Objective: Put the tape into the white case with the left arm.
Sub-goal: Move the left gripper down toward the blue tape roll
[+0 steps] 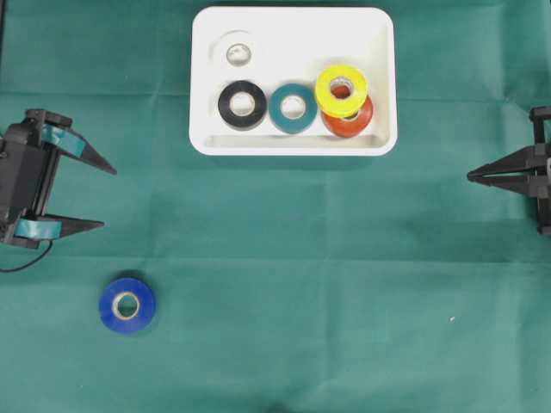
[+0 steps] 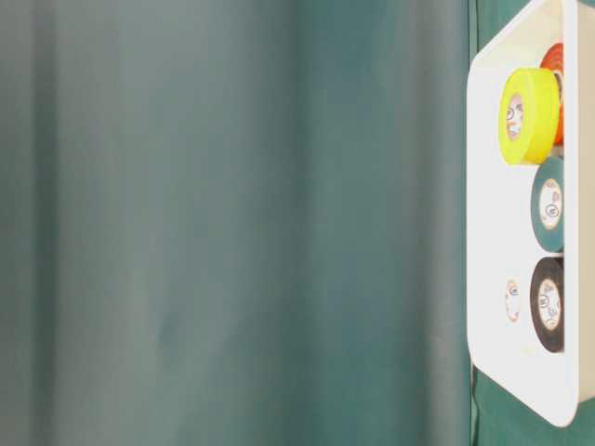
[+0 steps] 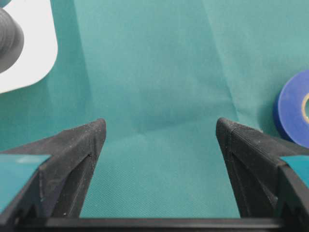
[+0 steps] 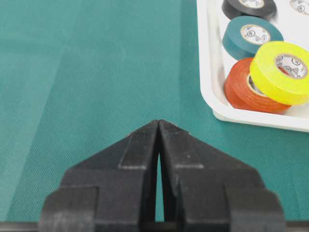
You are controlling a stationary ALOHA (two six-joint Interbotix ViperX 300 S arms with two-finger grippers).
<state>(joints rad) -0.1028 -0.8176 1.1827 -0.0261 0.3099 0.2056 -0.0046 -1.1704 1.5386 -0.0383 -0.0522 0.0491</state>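
Blue tape roll (image 1: 126, 305) lies on the green cloth (image 1: 301, 284), well apart from the white case (image 1: 293, 142); left wrist view crops it. Left gripper (image 1: 108, 198) gapes empty; right gripper (image 1: 472, 176) is closed (table-level view shows neither).

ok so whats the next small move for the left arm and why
Probably swing the left gripper toward the blue tape and lower over it. Its jaws stand wide open and empty, while that roll lies flat on the cloth, the only one outside the white case. In the left wrist view it sits off to the right, not between the jaws.
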